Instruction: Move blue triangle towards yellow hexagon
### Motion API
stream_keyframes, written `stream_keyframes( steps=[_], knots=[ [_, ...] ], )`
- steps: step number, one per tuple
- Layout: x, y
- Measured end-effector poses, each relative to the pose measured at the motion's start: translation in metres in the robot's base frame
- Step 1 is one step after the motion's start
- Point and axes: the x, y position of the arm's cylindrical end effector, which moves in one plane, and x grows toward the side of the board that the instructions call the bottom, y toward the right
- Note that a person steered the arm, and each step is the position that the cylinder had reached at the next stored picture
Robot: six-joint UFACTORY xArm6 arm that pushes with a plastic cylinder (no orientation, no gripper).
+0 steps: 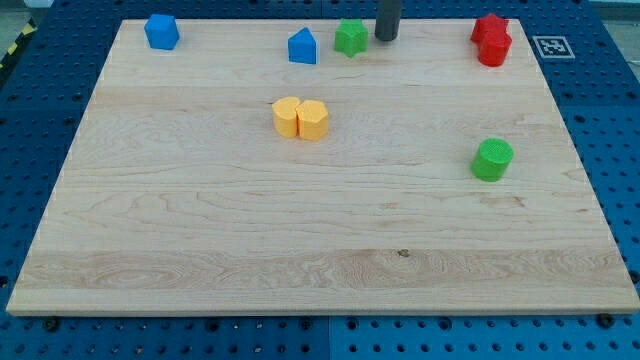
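Note:
The blue triangle (pixel 302 46) stands near the view's top, left of centre. Two yellow blocks touch each other below it: one (pixel 287 116) on the left and one (pixel 313 120) on the right; the right one is the hexagon. My tip (pixel 386 38) comes down from the view's top edge. It is just right of a green star-shaped block (pixel 351 37), which stands between the tip and the blue triangle.
A blue block (pixel 161 31) sits at the top left. Two red blocks (pixel 492 40) touch each other at the top right. A green cylinder (pixel 492 160) stands at the right. The wooden board (pixel 300 260) lies on a blue pegboard with a marker tag (pixel 553 46).

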Motion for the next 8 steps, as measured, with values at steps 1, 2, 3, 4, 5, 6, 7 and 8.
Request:
stream_keyframes(
  steps=[1,2,3,4,5,6,7,8],
  knots=[
    [-0.02,0.003],
    [-0.02,0.003],
    [-0.02,0.001],
    [-0.02,-0.009],
    [-0.019,-0.034],
    [-0.019,-0.067],
    [-0.019,-0.1],
    [-0.019,-0.117]
  ],
)
